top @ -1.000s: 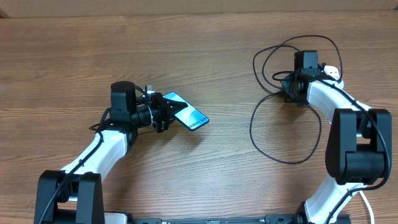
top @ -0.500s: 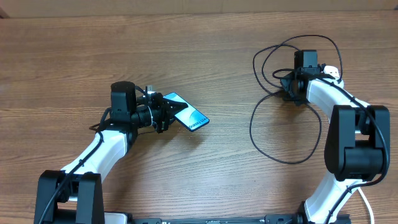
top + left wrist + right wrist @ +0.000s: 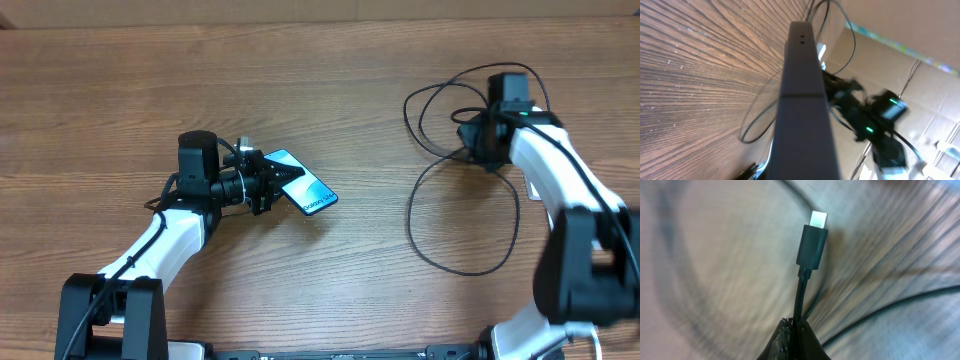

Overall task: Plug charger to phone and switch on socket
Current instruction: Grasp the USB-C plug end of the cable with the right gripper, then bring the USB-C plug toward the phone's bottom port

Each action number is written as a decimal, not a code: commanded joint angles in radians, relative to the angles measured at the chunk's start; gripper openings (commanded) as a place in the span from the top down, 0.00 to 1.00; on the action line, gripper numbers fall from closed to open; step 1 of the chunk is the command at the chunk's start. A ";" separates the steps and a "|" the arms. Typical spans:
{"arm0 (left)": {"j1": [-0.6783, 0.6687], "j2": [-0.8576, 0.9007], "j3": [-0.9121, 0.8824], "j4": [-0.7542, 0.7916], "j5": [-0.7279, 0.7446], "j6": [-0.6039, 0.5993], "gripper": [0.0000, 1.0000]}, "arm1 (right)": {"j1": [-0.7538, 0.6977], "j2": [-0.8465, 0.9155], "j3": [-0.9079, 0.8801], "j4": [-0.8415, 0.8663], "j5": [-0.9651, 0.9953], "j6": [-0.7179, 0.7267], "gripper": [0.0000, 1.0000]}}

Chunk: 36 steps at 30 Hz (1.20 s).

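The phone (image 3: 305,185), blue-screened with a dark frame, is held tilted off the table by my left gripper (image 3: 268,182), which is shut on its near end. In the left wrist view its dark edge (image 3: 802,110) fills the middle. The charger cable (image 3: 462,210) lies in black loops at the right. My right gripper (image 3: 478,140) is shut on the cable just behind its small connector (image 3: 812,242), which sticks out from the fingertips (image 3: 796,330) with its light metal tip free. The socket is out of view.
The wooden table (image 3: 320,90) runs across the whole view. A cardboard wall (image 3: 910,75) stands beyond the table in the left wrist view, where the right arm (image 3: 875,115) also shows.
My right gripper has moved a little right and up with the cable, dragging the loops along; the right arm is blurred. The left gripper and phone have stayed put.
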 commanded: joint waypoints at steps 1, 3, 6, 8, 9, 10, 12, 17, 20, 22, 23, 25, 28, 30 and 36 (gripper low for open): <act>0.000 0.002 0.011 0.005 0.090 0.060 0.95 | -0.003 -0.169 0.050 -0.008 -0.037 -0.095 0.96; 0.000 0.002 0.011 0.005 0.106 0.074 0.95 | -0.003 -0.236 0.050 -0.024 -0.044 -0.128 0.96; 0.000 0.002 0.011 0.005 0.113 0.081 0.95 | -0.003 -0.311 0.050 -0.056 -0.045 -0.177 0.96; 0.000 0.002 0.011 0.005 0.113 0.084 0.96 | -0.003 -0.345 0.050 -0.107 -0.078 -0.179 0.96; 0.000 0.002 0.011 0.005 0.116 0.088 0.96 | -0.003 -0.362 0.050 -0.147 -0.122 -0.190 0.96; 0.003 0.002 0.011 0.007 0.124 0.091 0.96 | -0.002 -0.375 0.050 -0.179 -0.179 -0.230 0.96; 0.017 0.002 0.011 0.030 0.168 0.110 0.96 | -0.003 -0.392 0.050 -0.231 -0.321 -0.349 0.96; 0.093 0.002 0.014 0.201 0.369 0.107 0.96 | -0.003 -0.452 0.050 -0.398 -0.836 -0.744 0.96; 0.133 0.002 0.031 0.270 0.447 0.093 0.96 | 0.005 -0.492 0.050 -0.528 -0.980 -0.880 0.96; 0.146 0.002 0.050 0.303 0.464 0.078 0.96 | 0.031 -0.517 0.050 -0.615 -0.987 -0.953 0.96; 0.148 0.002 0.066 0.320 0.464 0.069 0.96 | 0.055 -0.531 0.050 -0.669 -0.986 -1.004 0.96; 0.147 0.002 0.096 0.331 0.467 0.068 0.96 | 0.103 -0.550 0.048 -0.731 -0.986 -1.059 0.96; 0.136 0.002 0.145 0.346 0.484 0.069 0.96 | 0.204 -0.577 0.048 -0.765 -0.986 -1.083 0.96; 0.129 0.002 0.170 0.390 0.511 0.069 0.96 | 0.272 -0.588 0.048 -0.753 -0.985 -1.083 0.96; 0.115 0.002 0.188 0.447 0.579 0.054 0.96 | 0.475 -0.585 0.048 -0.620 -0.780 -0.944 0.96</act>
